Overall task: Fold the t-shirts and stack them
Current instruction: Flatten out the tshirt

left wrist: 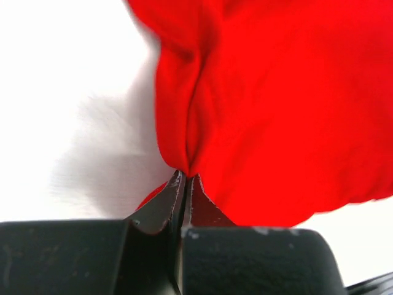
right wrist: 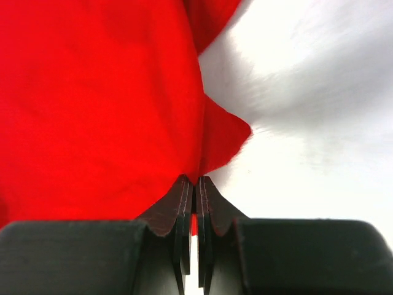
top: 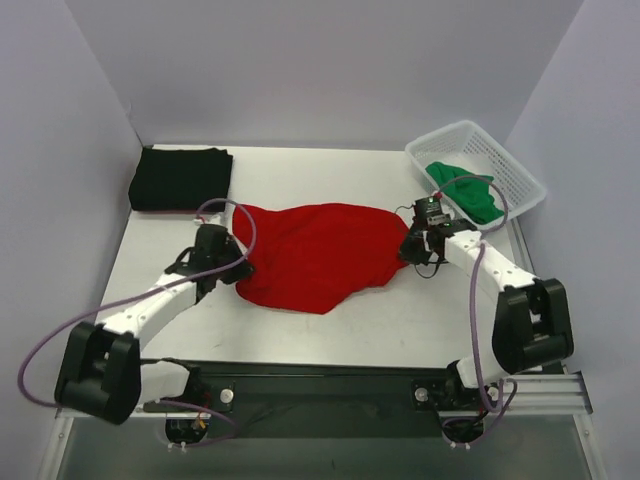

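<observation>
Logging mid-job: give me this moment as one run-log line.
left claw: shut on red t-shirt left edge | right claw: shut on its right edge | black t-shirt: folded, far-left corner | green t-shirt: in basket

Of the red t-shirt [left wrist: 276,92], only part in the 2 wrist views: cut by the top and right edges at the left wrist, by the top and left edges at the right. Pinched cloth hidden inside the left jaws and the right jaws. Blurred table [left wrist: 73,123] beside it. From above, fingertips concealed under the wrists; green t-shirt [top: 470,195] partly behind a cable [top: 473,300].
</observation>
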